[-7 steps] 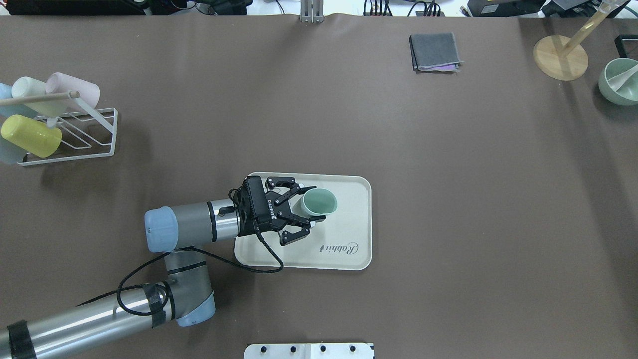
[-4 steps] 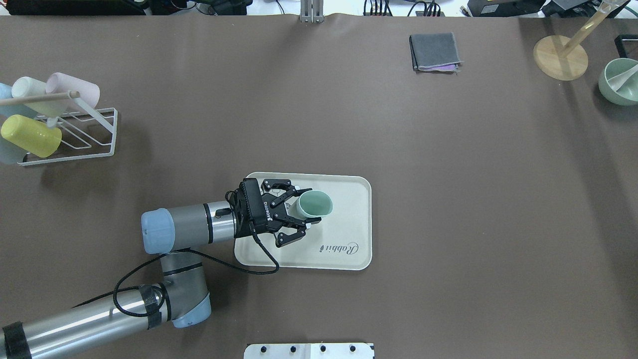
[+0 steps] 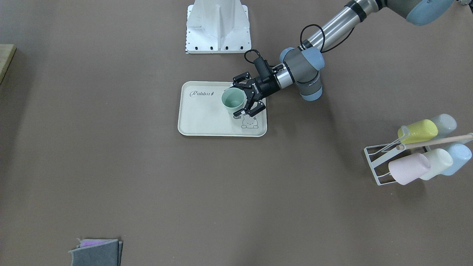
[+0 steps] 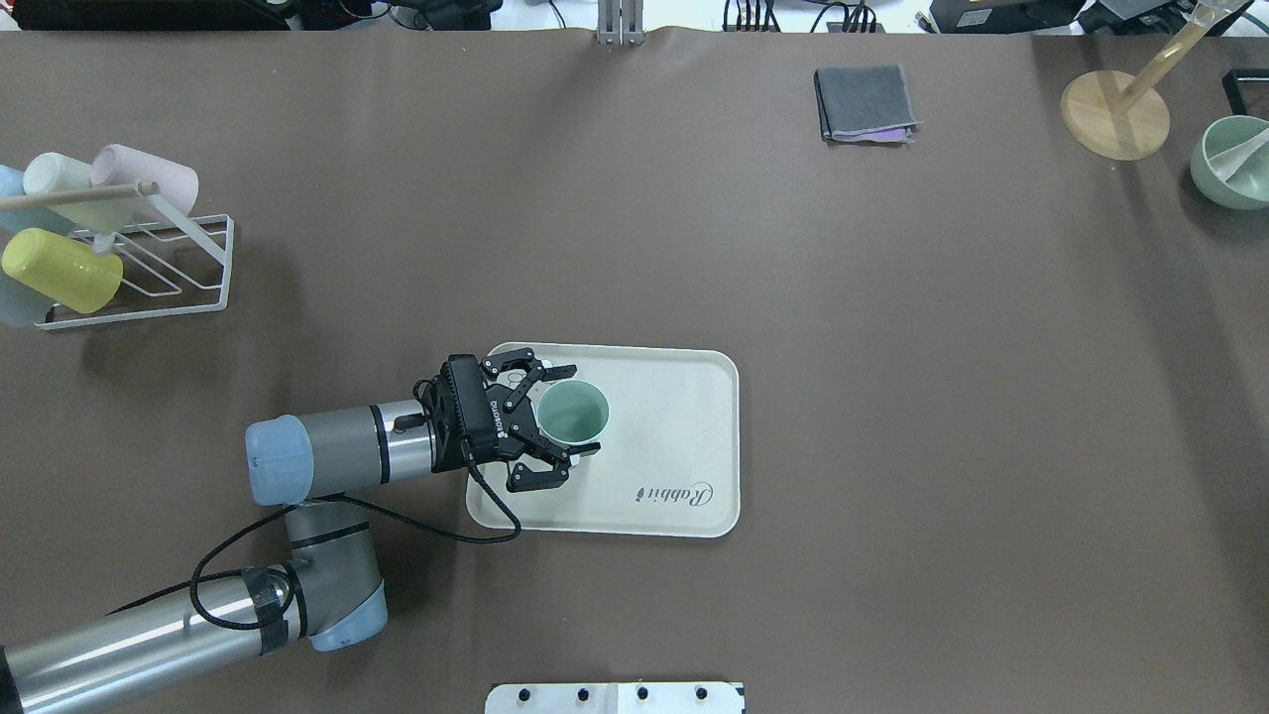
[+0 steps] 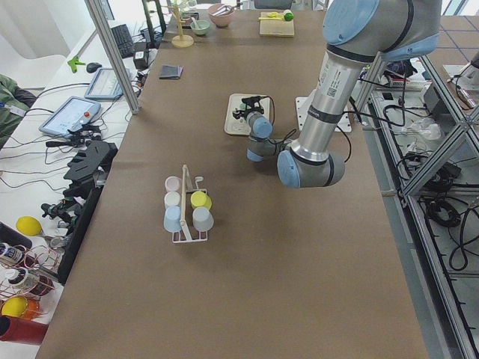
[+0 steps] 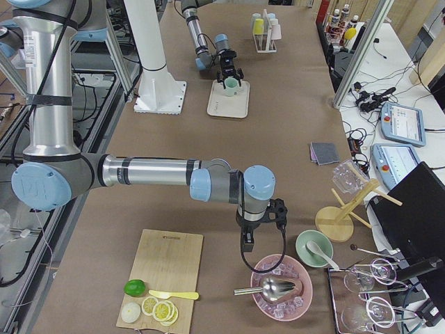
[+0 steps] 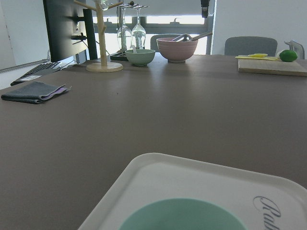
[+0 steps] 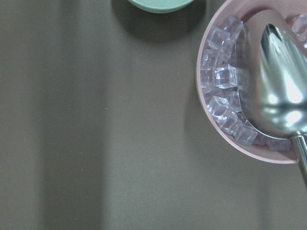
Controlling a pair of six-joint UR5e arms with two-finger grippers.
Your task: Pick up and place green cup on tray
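Observation:
The green cup (image 4: 572,412) stands upright, mouth up, over the left part of the cream tray (image 4: 674,446) with its "Rabbit" script. My left gripper (image 4: 579,413) comes in from the left, level with the cup, with one finger on each side of it, open around it. I cannot tell whether the cup's base touches the tray. The front-facing view shows the same open gripper around the cup over the tray (image 3: 201,118). In the left wrist view the cup's rim (image 7: 182,215) fills the bottom edge. My right gripper (image 6: 257,233) hangs far off; it is open.
A white wire rack (image 4: 149,278) with several pastel cups stands at the far left. A folded grey cloth (image 4: 865,102), a wooden stand (image 4: 1115,114) and a green bowl (image 4: 1234,164) are at the back right. A pink bowl of ice cubes (image 8: 249,72) with a spoon lies under the right wrist.
My left gripper has moved left toward the tray's left edge, and the green cup has moved with it between the fingers.

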